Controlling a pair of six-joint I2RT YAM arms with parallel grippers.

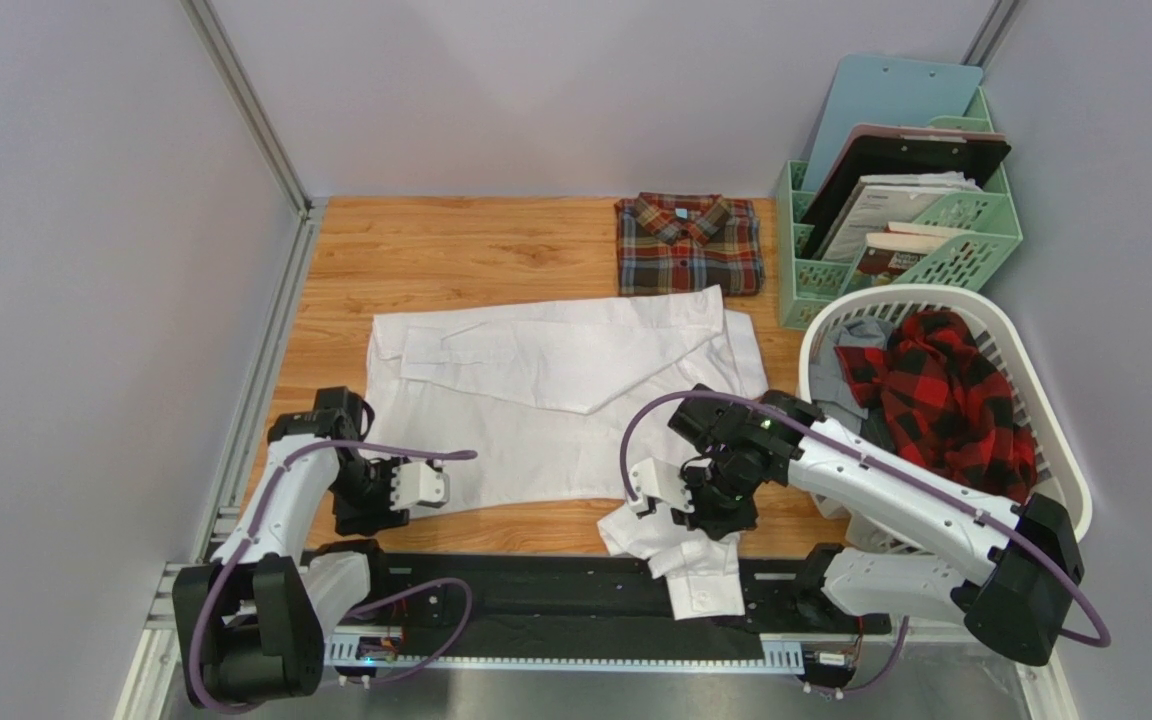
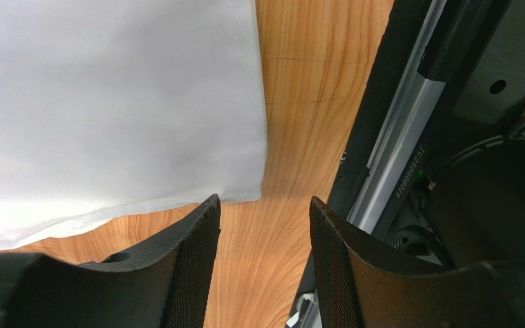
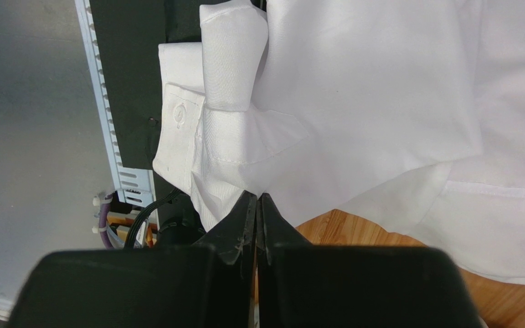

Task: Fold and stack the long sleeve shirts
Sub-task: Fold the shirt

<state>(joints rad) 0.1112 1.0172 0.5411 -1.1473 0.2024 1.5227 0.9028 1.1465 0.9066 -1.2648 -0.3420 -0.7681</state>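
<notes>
Top external view counts two shirts on the table [image 1: 432, 255]: one white shirt [image 1: 537, 398] spread at centre, one plaid shirt [image 1: 689, 243] folded at upper middle. Left gripper [image 2: 265, 205] stands partly open over bare wood beside the white hem, holding nothing. Right gripper [image 3: 256, 198] is closed, pinching the white sleeve near its cuff [image 3: 176, 130], which overhangs the near edge. Printed digits on the rail [image 2: 399, 174] are sharp enough to read.

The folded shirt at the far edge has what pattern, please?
Folded shirt: red, brown, green plaid; top external view.
</notes>
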